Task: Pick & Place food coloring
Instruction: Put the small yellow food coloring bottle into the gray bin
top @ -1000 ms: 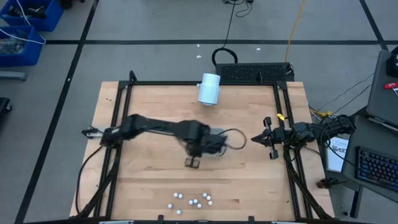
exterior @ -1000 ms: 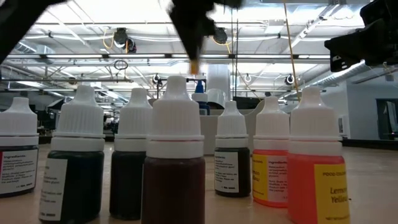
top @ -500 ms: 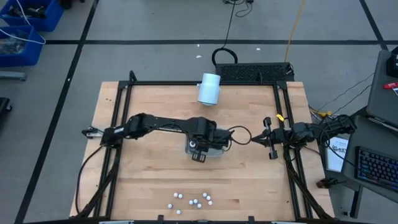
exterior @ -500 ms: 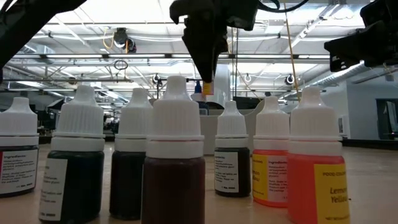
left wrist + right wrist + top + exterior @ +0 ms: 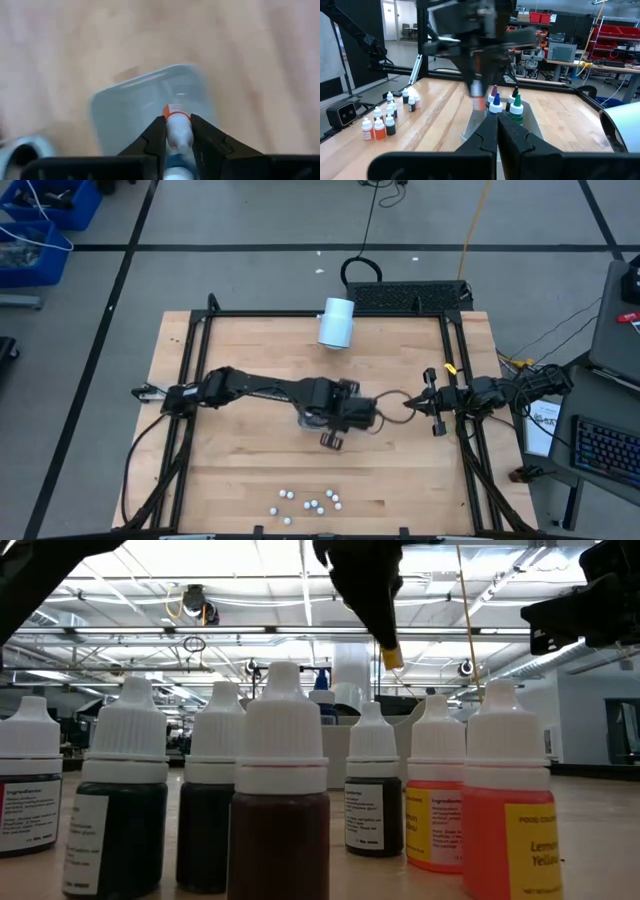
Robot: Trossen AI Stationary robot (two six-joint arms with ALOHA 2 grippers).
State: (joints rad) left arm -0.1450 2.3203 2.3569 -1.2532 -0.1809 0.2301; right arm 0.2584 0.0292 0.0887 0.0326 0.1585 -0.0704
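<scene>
left pincer (image 5: 177, 134) clamps food coloring bottle (image 5: 178, 131) | upright, base down | above tray (image 5: 125, 107)

Bright, even overhead light. In the low view, ceiling strip lights (image 5: 200, 635) glare at 12 o'clock behind sharp bottles (image 5: 281, 790). The left wrist view is motion-blurred; the grey tray (image 5: 150, 107) smears. Shadows on the surface (image 5: 240, 460) are faint.

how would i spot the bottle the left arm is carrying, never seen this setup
Look near the middle of the wooden table, where the grey tray sits. Above it the left gripper pinches one small bottle with an orange band. Unlike the white-capped bottles grouped at the table's front edge, it is off the table.
</scene>
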